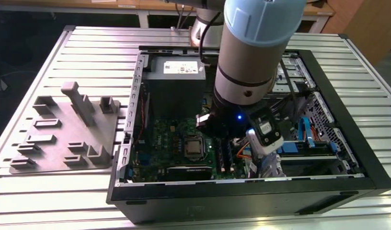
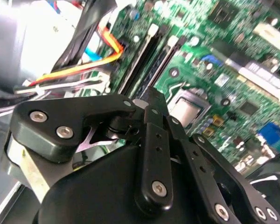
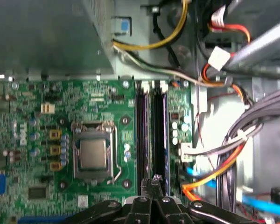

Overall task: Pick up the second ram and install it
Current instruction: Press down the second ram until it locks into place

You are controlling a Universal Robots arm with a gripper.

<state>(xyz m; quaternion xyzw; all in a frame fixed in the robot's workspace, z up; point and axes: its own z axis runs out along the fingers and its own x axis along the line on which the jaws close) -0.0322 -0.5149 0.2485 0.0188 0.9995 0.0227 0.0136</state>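
Gripper (image 3: 153,184) down inside the open computer case (image 1: 349,191), fingers drawn together with nothing visibly between them, poised over the long black memory slots (image 3: 151,135). Second ram (image 3: 164,135) apparently seated in a slot beside the processor socket (image 3: 93,154) on the motherboard (image 3: 37,121), though hard to tell for certain.

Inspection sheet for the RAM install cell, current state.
Surface: slatted metal table, carrying an open PC case.
Job's things: second ram cannot be picked out for sure; a bluish strip along one of the memory slots may be a seated stick.
Clutter: grey fixture tray on the exterior view's left of the case.
Grippers: gripper shut, low over the slots' end, beside the processor socket.
Cables: orange, yellow and grey cables bundled beside the slots.
Surroundings: light-coloured furniture behind the table.
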